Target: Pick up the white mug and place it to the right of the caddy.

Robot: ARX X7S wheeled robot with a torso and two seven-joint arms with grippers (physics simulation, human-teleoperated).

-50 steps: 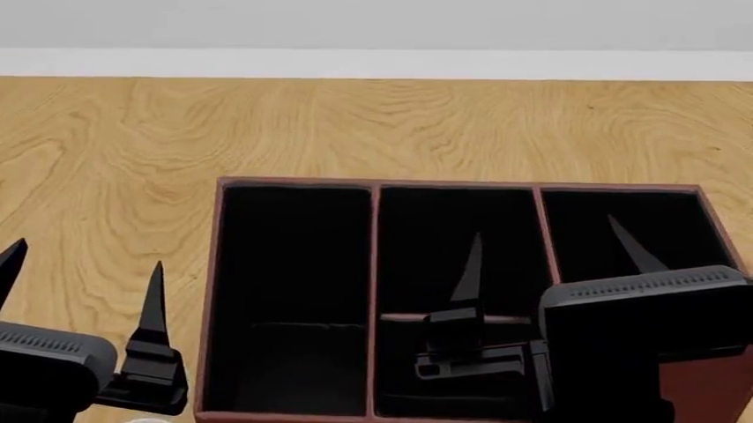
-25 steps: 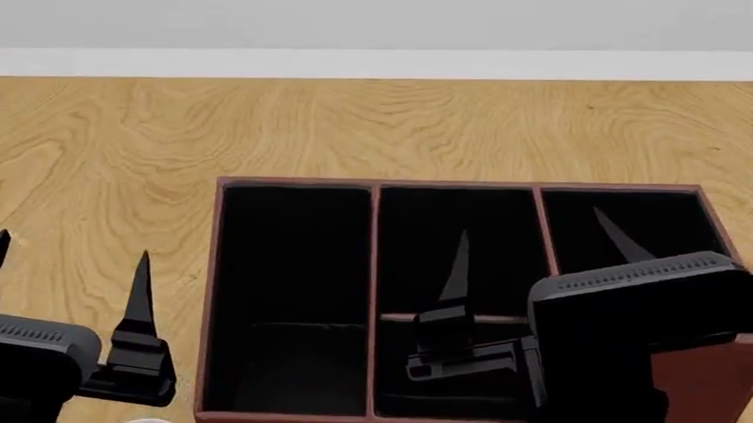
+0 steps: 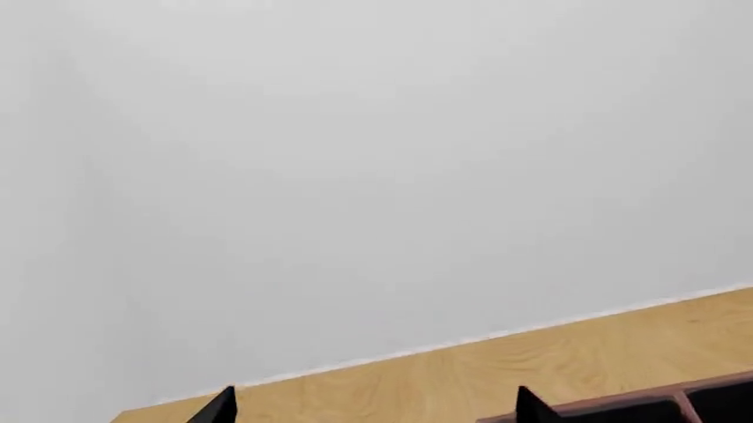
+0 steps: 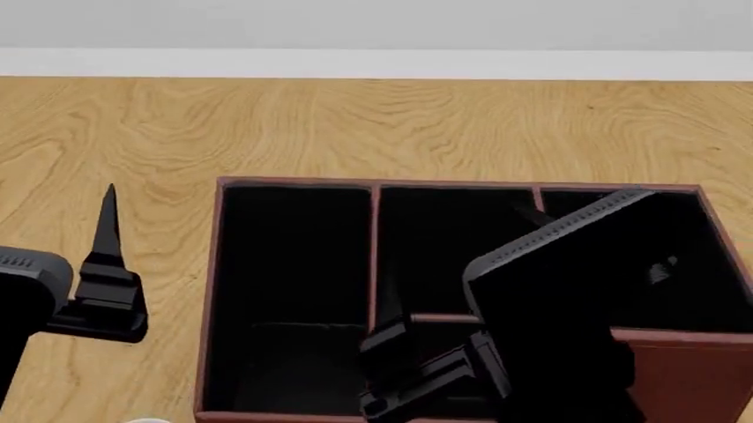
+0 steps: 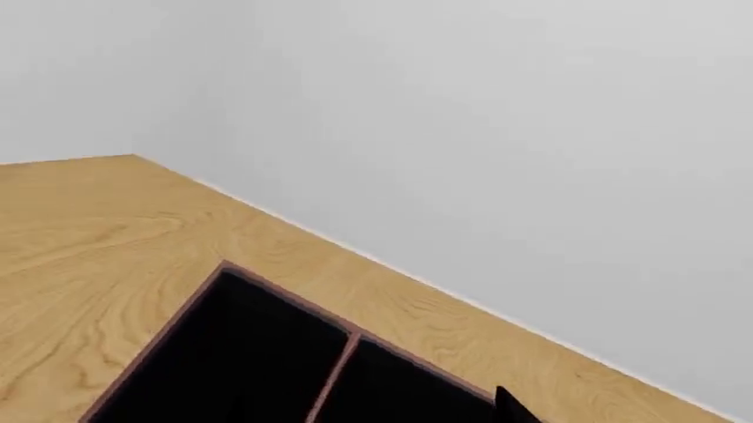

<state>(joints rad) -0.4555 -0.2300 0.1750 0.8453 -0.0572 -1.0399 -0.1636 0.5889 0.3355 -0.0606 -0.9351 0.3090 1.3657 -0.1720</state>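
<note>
Left pincer (image 4: 59, 238) hangs over bare desk (image 4: 353, 132) left of caddy (image 4: 294, 300); prongs apart, nothing between them, one prong cut off in head view. Right pincer (image 4: 394, 374) low above caddy's middle compartments, angled; prongs apart, tips just visible in right wrist view. White mug not clearly visible in any view; tiny white sliver at head view's bottom edge unidentifiable. Judgement: mug not yet grasped, pick and placement both remain. Wrist views show mostly wall, desk, caddy rim.

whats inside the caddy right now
The left and far-middle compartments of the caddy show only black lining, no objects. The right gripper and its arm cover most of the right and near-middle compartments, so their contents cannot be seen.
</note>
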